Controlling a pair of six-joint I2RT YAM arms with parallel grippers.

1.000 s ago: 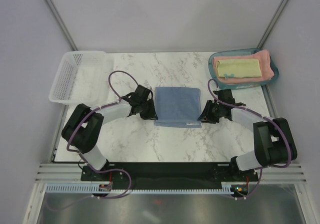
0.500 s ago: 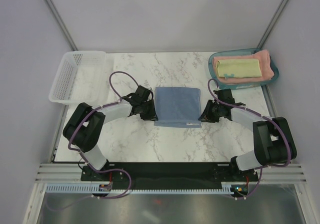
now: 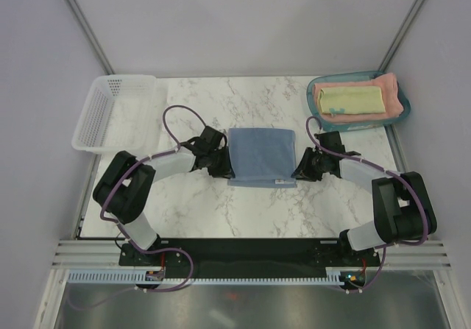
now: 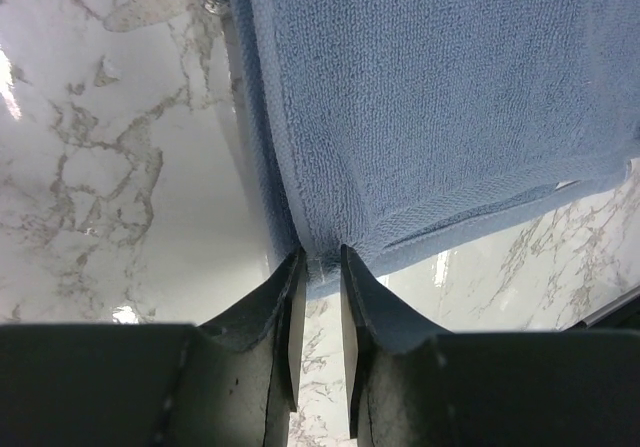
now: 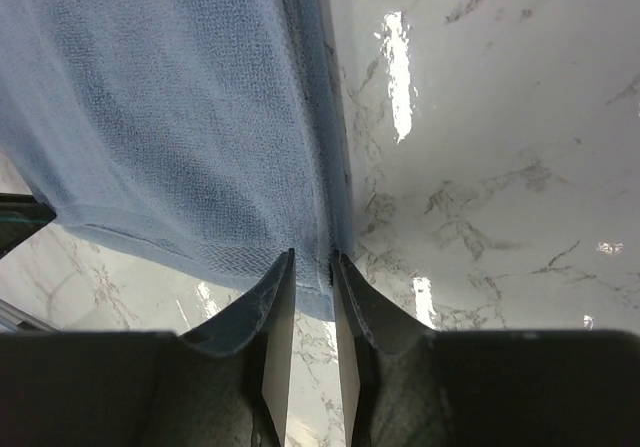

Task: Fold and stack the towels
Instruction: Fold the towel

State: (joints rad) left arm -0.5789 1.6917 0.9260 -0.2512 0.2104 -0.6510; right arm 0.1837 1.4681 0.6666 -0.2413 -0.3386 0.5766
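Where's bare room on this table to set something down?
Bare marble lies between the basket and the tray, behind the blue towel, and in front of it. The middle is crowded: left gripper and right gripper pinch that towel.

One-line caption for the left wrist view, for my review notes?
The left hand pinches a corner of the blue towel lying on the marble table.

A folded towel [image 3: 261,156] lies flat at the middle of the table [image 3: 221,211], between the left arm [image 3: 169,160] on its left and the right arm [image 3: 360,171] on its right. A basket [image 3: 110,112] stands at the far left corner. A tray [image 3: 360,124] sits at the far right corner; in it lies a large towel [image 3: 390,86], with a small towel [image 3: 353,99] folded on top.
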